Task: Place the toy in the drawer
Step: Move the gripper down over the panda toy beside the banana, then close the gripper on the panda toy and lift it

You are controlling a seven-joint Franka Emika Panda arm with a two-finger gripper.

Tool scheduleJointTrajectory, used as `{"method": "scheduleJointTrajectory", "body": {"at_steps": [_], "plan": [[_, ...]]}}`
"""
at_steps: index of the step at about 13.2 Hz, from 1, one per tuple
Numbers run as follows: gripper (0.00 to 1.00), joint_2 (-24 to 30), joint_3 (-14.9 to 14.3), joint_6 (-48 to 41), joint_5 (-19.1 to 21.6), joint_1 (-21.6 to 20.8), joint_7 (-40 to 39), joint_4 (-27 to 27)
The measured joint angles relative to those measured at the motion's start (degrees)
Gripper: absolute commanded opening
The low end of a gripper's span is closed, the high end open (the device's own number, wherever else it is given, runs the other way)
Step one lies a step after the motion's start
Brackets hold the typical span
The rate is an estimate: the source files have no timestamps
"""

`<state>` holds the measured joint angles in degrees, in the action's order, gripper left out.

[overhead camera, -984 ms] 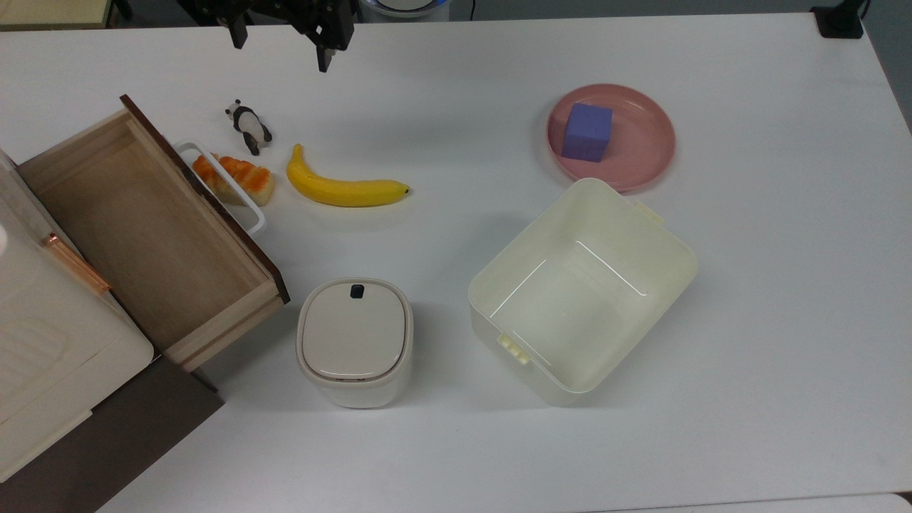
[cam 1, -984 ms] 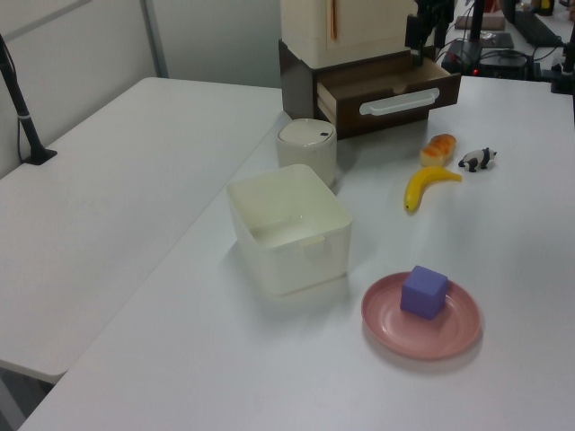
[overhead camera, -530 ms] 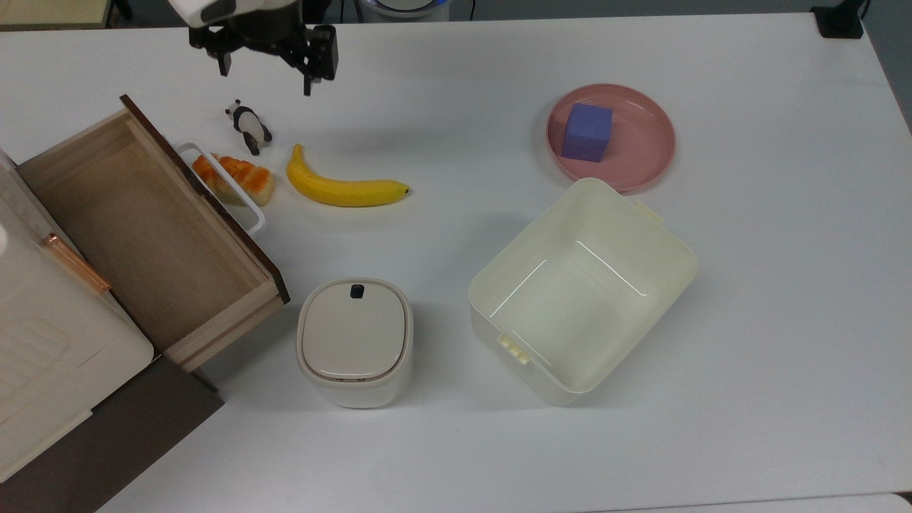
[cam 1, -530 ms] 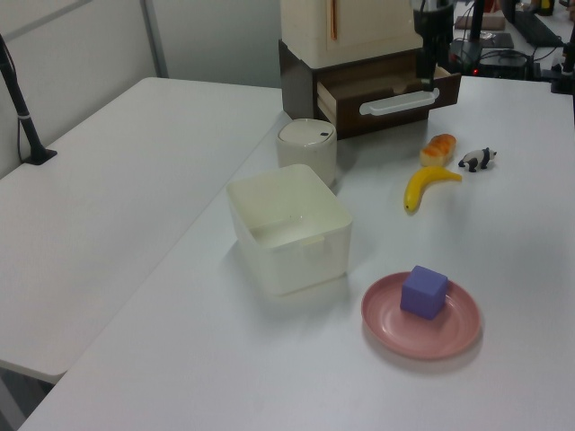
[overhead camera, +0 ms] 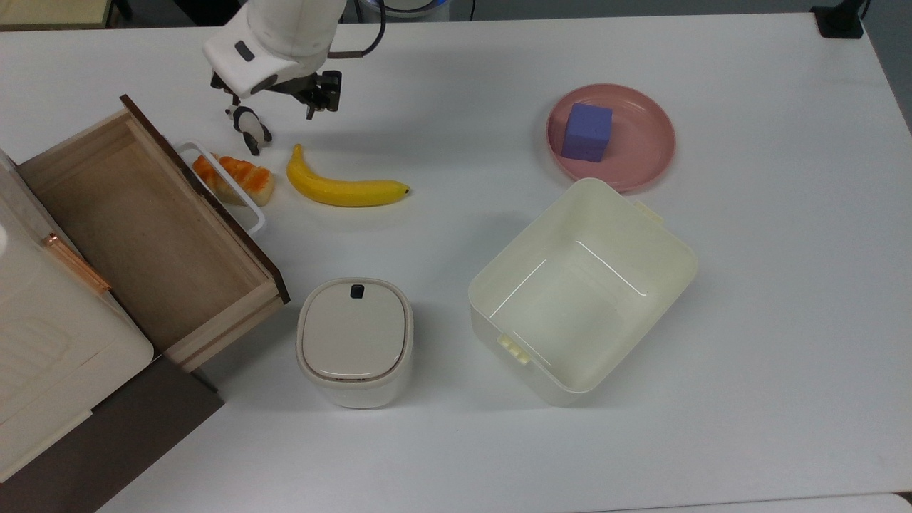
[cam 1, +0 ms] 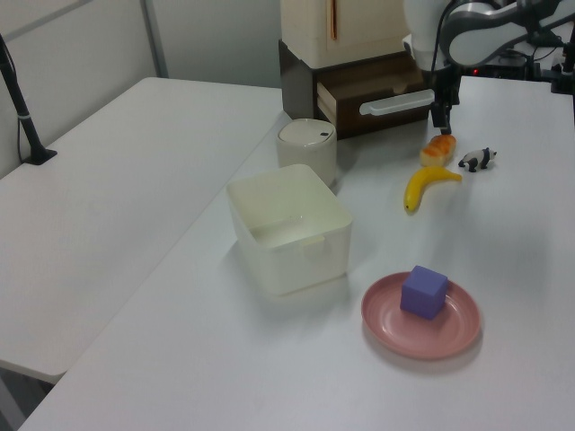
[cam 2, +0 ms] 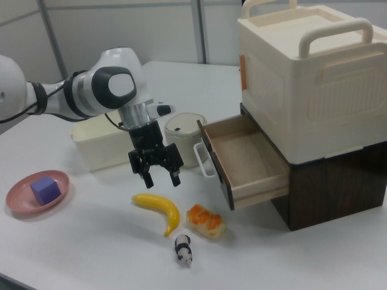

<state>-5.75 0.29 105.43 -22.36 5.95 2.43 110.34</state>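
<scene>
Gripper [overhead camera: 274,98] hovers well above the table (fingers spread), drawer [overhead camera: 142,228] open

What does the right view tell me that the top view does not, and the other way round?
Right view: the end effector, fingers open, hangs clear above the table, and the cream case over the drawer carries loop handles on top.

Top view: the bin has a bare inner floor, and the lidded container has a dark button.

Both: the toy stands on the table outside the open, empty drawer, near the banana; the purple cube sits on the pink plate.
</scene>
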Motion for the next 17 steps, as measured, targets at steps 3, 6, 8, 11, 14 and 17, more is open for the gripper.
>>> {"method": "scheduleJointTrajectory", "body": {"at_steps": [3, 6, 8, 11, 14, 17], "plan": [[1.0, -0.1, 0.3, 0.0, -3.1, -0.2, 0.0, 3.9], [1.0, -1.1, 0.4, 0.0, -3.9, -0.1, -0.6, 5.9], [1.0, -3.2, 0.3, 0.0, -6.2, 0.3, -1.1, 6.1], [1.0, -6.3, 0.3, 0.0, -10.6, 1.3, -1.2, 6.1], [1.0, -7.8, 0.3, 0.0, -12.6, 2.0, -1.3, 6.1], [0.83, -9.1, 0.3, 0.0, -15.2, 2.8, -1.8, 6.6]]}}
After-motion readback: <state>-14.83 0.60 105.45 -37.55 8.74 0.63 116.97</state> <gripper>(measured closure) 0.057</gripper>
